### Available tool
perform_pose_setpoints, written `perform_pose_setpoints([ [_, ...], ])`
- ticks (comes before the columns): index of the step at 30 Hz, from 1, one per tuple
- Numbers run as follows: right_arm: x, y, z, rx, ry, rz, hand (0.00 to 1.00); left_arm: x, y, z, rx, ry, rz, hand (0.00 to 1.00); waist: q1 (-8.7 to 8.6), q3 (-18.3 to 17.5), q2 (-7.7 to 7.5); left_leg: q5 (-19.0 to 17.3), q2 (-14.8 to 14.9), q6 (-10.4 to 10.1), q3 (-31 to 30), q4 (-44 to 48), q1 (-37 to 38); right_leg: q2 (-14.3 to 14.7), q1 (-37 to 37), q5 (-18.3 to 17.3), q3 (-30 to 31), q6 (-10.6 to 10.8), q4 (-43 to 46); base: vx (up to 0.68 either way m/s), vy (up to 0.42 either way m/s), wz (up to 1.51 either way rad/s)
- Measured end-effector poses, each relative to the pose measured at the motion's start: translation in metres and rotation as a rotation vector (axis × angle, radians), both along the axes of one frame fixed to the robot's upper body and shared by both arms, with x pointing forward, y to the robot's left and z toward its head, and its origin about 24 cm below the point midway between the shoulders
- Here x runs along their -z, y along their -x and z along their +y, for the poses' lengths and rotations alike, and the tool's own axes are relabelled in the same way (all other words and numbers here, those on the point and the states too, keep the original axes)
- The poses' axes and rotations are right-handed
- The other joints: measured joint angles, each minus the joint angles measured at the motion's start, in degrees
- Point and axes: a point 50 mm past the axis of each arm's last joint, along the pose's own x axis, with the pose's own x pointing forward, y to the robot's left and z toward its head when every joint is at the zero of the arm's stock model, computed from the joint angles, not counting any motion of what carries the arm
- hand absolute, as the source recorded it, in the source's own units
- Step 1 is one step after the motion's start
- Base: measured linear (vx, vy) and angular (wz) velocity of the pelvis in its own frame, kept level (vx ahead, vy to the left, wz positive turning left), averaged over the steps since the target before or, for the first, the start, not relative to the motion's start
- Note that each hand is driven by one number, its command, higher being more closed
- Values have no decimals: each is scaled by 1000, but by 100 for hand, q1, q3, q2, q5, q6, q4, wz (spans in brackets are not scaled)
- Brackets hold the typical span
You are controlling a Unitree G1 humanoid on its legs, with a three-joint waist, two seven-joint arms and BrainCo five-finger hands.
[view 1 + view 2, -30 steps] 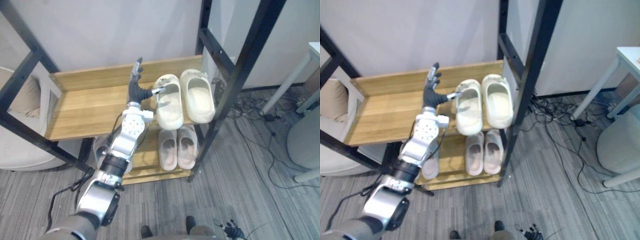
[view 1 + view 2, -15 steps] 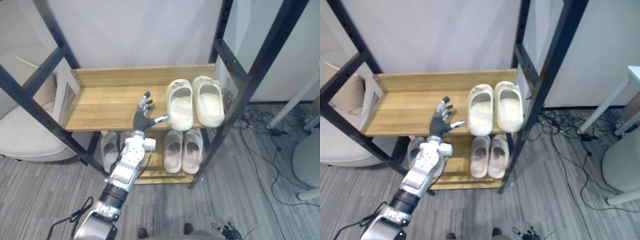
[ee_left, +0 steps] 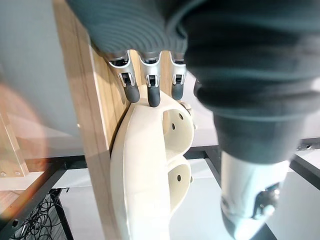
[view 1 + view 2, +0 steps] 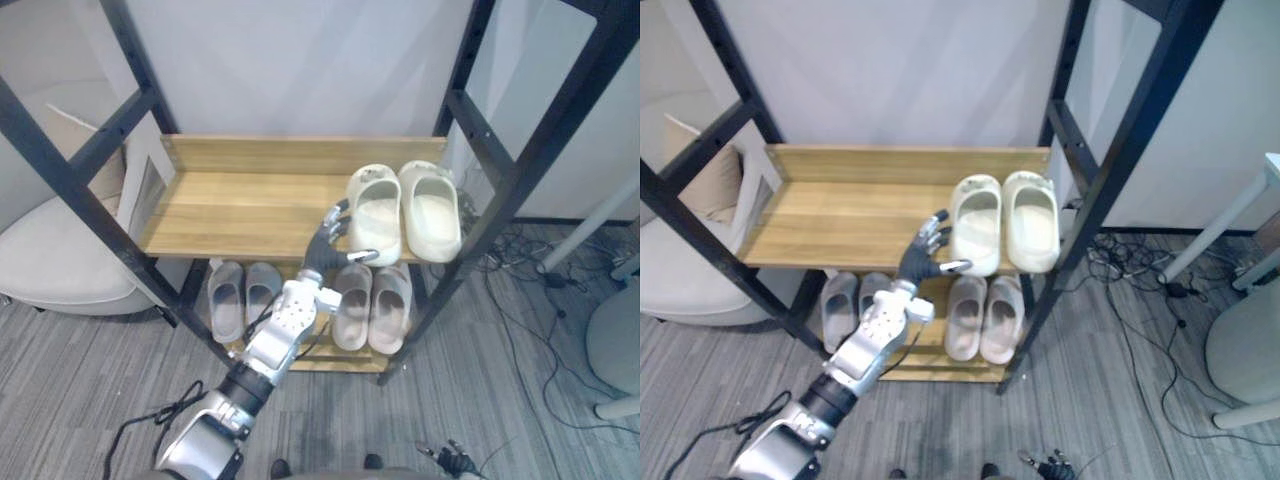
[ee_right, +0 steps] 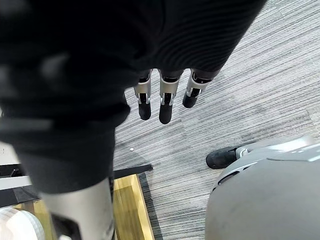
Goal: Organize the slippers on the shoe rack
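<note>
Grey carpet floor [image 4: 80, 380] runs under a black-framed shoe rack [image 4: 240, 205] with wooden shelves, set against a white wall [image 4: 300, 60]. Nearest, the right hand [image 5: 167, 99] hangs over the carpet, fingers straight and loose, empty. The lower shelf holds a grey pair of slippers [image 4: 228, 300] at left and a beige pair [image 4: 388, 305] at right. The left hand [image 4: 325, 245] is raised, fingers side by side, empty, just beside the heel of the left cream slipper [image 4: 374, 212]; whether they touch cannot be told. The right cream slipper [image 4: 431, 210] lies against it at the upper shelf's right end.
</note>
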Motion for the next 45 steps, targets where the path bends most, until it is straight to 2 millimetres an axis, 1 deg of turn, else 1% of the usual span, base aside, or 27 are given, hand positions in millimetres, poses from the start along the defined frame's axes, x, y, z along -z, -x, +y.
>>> perform_pose_setpoints([
  [10, 0, -1, 1, 3, 1, -2, 0, -2, -13, -2, -10, -52, 2, 0, -5, 2, -17, -2, -33, 2, 24, 0, 0, -35, -9, 15, 49, 24, -4, 0, 0, 0],
  [16, 0, -1, 2, 6, -4, -3, 0, -2, -14, 0, -13, -59, -1, 0, -12, -4, -48, -4, -41, 3, 43, 0, 0, -44, -17, 24, 76, 37, -5, 0, 0, 0],
  [23, -1, -6, 3, 0, -5, -14, 0, -5, -17, 8, -29, -59, -6, 0, -18, -5, -49, -4, -37, 3, 43, 1, 0, -40, -19, 24, 66, 37, -4, 0, 0, 0],
  [26, -1, -8, 3, -4, -7, -19, 0, -8, -10, 10, -28, -40, -16, 0, -14, -4, -45, -5, -36, 3, 37, 1, -5, -40, -20, 23, 54, 38, 2, 0, 0, 0],
  [28, -1, -11, 4, -9, -10, -25, 0, -18, 4, 14, 16, -21, -80, 0, -12, -4, -40, -5, -36, 4, 30, 2, -12, -38, -23, 22, 45, 40, 27, 0, 0, 0],
  [29, -1, -11, 4, -9, -10, -26, 0, -19, 5, 14, 21, -16, -85, 0, -10, -4, -39, -5, -36, 4, 29, 2, -12, -38, -23, 22, 44, 40, 27, 0, 0, 0],
  [31, -2, -14, 5, -19, -13, -32, 0, -28, 17, 16, 53, 13, -134, 0, 36, -9, -31, -3, -39, 6, 12, 2, -8, -41, -10, 22, 27, 40, 30, 0, 0, 3],
  [32, -2, -14, 5, -21, -13, -33, 0, -29, 19, 17, 58, 15, -140, 0, 40, -11, -29, -3, -40, 7, 11, 2, -7, -42, -9, 22, 26, 40, 29, 0, 0, 0],
  [34, -3, -19, 8, -41, -19, -44, 0, -32, 32, 19, 97, 35, -167, 0, 52, -23, -10, 5, -42, 17, -4, 2, -4, -44, 0, 22, 13, 40, 29, 0, 0, 0],
  [36, -3, -21, 8, -61, -20, -46, 0, -32, 40, 17, 123, 55, -168, 0, 76, -33, 6, 8, -45, 21, -17, 2, -4, -46, 4, 22, 3, 40, 30, 0, 0, 2],
  [37, -3, -22, 8, -68, -24, -51, 0, -29, 49, 13, 162, 87, -151, 0, 103, -43, 22, 11, -45, 24, -34, 2, -4, -47, 12, 22, -13, 40, 32, 0, 0, 5],
  [38, -3, -22, 9, -70, -25, -51, 0, -28, 52, 11, 179, 100, -143, 0, 110, -47, 28, 11, -46, 24, -39, 2, -4, -47, 14, 22, -18, 40, 33, 0, 0, 6],
  [40, -3, -22, 9, -75, -29, -50, 0, -20, 73, -4, 321, 190, -75, 0, 211, -72, 67, 14, -48, 27, -75, 2, -2, -47, 34, 18, -50, 42, 35, -3, -3, 8],
  [41, -3, -22, 9, -77, -30, -49, 0, -15, 80, -9, 369, 213, -43, 0, 224, -81, 81, 17, -50, 30, -102, 2, 5, -49, 56, 12, -82, 46, 35, -6, -8, 12],
  [43, -3, -22, 11, -88, -33, -47, 0, -1, 93, -16, 428, 234, 30, 0, 236, -90, 89, 17, -51, 30, -135, 1, 67, -50, 135, -13, -117, 48, 35, -13, -9, 10],
  [44, -3, -22, 11, -92, -34, -46, 0, 2, 95, -16, 439, 236, 46, 0, 241, -90, 89, 16, -51, 29, -137, 1, 83, -50, 152, -18, -120, 48, 35, -26, -10, 3],
  [45, -3, -24, 14, -111, -37, -48, 0, 18, 104, -19, 468, 237, 120, 0, 258, -97, 99, 15, -49, 27, -143, 1, 124, -49, 196, -34, -127, 51, 35, -35, -10, 2],
])
